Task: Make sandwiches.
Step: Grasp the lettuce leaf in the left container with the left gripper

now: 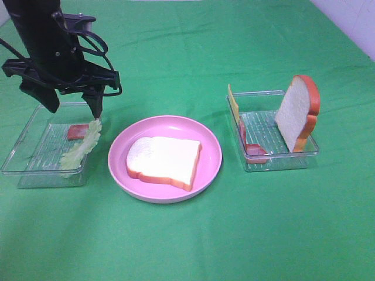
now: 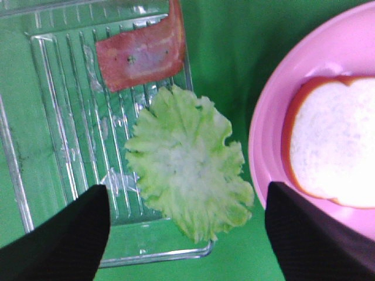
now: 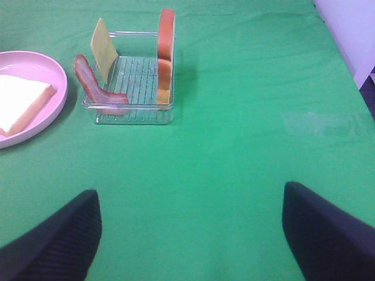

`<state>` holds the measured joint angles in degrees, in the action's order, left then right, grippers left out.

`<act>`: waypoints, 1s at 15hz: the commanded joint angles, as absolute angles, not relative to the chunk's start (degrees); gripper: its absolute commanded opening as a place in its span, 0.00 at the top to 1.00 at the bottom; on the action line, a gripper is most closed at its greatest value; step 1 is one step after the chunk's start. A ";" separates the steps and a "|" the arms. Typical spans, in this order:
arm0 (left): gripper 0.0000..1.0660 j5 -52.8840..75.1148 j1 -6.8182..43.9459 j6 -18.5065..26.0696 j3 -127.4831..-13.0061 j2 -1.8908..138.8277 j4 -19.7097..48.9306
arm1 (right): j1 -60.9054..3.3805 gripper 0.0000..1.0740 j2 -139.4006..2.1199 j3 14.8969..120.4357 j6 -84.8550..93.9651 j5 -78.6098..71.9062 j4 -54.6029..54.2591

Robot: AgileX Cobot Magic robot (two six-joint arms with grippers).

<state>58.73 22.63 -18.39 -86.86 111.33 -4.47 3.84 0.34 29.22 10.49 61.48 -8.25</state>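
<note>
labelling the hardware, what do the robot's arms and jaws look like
Left arm: matte black, boxy wrist, black cables looping beside it; its jaws are black wedges narrowing to tips. Right jaws, all that shows of that arm: black, finely ribbed surface.

Matt green cloth on table; clear ribbed plastic trays; glossy pink plate; crinkled lettuce.

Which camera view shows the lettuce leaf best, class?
The left wrist view: the lettuce leaf fills the middle, seen from above, its frilly edges clear. The exterior high view shows it small, lying across the left tray's rim. The right wrist view misses it altogether.
</note>
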 commanded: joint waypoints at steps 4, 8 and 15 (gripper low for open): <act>0.33 62.22 24.18 -16.04 -86.92 115.79 -1.66 | 4.24 0.26 1.20 29.05 10.83 61.02 -8.37; 0.33 60.73 24.18 -16.04 -86.92 118.83 -1.72 | 4.24 0.26 1.20 29.05 10.83 61.02 -8.37; 0.69 59.01 24.18 -16.04 -86.92 118.83 -1.66 | 4.24 0.26 1.20 29.05 10.83 61.02 -8.37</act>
